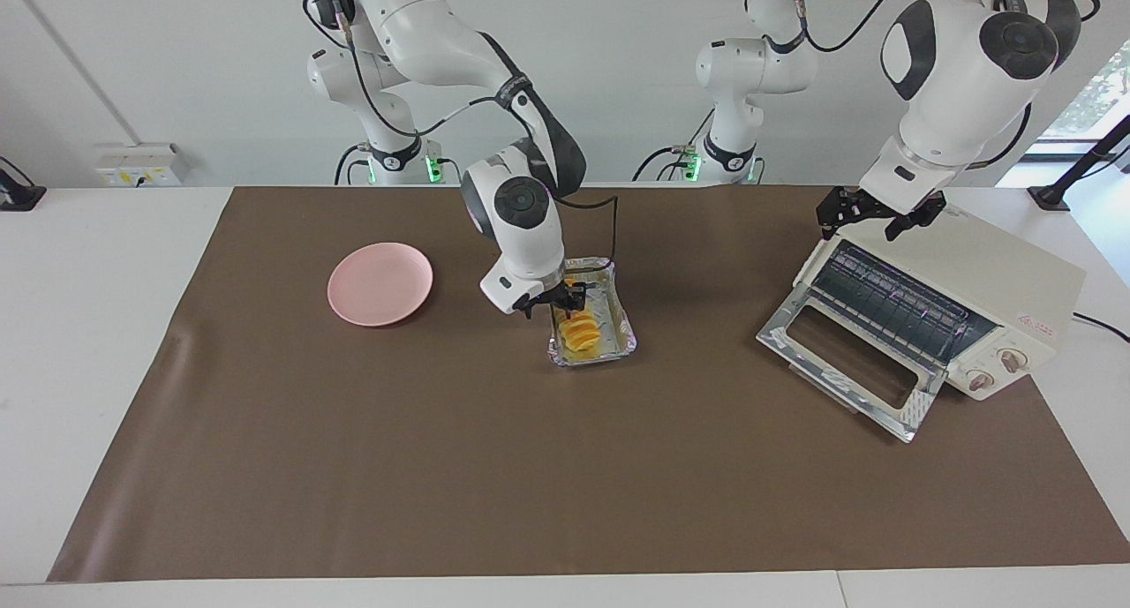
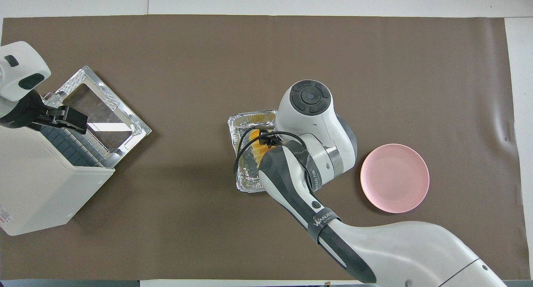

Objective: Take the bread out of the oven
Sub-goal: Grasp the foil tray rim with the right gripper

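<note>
The bread (image 1: 580, 333), a small golden-yellow ridged loaf, lies in a crinkled silver foil tray (image 1: 621, 326) on the brown-covered desk (image 1: 441, 467), between a round pink plate (image 1: 380, 283) and the cream-white toaster oven (image 1: 989, 290), whose glass door (image 1: 843, 361) hangs open. The right hand (image 1: 565, 302) is down at the loaf, fingers narrowed about it; whether they grip it I cannot tell. The left hand (image 1: 878, 215) hovers over the oven's top, spread wide.

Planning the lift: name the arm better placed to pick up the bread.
Right. The right gripper is already down at the bread in the foil tray; the left gripper waits over the oven.
</note>
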`<state>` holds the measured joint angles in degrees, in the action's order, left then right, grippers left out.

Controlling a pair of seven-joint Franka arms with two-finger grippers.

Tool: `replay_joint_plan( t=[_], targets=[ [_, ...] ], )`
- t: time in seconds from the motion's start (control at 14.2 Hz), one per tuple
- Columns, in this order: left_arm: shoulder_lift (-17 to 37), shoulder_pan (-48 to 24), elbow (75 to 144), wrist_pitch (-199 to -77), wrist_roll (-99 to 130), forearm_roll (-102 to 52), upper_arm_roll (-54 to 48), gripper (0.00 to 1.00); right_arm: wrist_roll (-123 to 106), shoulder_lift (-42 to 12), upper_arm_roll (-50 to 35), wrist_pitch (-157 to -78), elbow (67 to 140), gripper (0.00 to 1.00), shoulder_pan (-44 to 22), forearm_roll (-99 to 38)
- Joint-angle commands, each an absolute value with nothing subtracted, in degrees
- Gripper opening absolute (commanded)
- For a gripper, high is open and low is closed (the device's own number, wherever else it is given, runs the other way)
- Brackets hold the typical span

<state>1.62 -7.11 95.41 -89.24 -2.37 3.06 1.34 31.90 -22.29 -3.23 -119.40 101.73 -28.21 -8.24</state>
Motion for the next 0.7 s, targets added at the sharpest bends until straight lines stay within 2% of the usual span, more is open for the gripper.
replay_joint_plan(
  t=[0.0, 0.28, 0.49, 0.63],
  targets=[
    [0.0, -7.5, 97.2, -90.6, -2.4, 2.3, 1.9, 1.0, 32.4, -19.8, -3.2, -120.2, 105.6, 0.64, -28.2, -9.2],
    [0.1, -7.1, 96.5, -90.5, -2.5, 0.5, 1.9, 1.0, 32.3, -19.4, -3.3, -122.2, 107.0, 0.61, -28.2, -9.3],
    [0.2, -7.1, 96.6, -92.1, -2.5, -0.3, 1.8, 1.0, 32.5, -19.0, -3.3, -125.1, 109.0, 0.5, -28.3, -9.6],
    [0.3, -7.4, 96.7, -92.3, -2.7, -0.2, 1.4, 1.0, 32.7, -19.0, -3.3, -125.1, 109.0, 0.36, -28.3, -9.6]
  ],
)
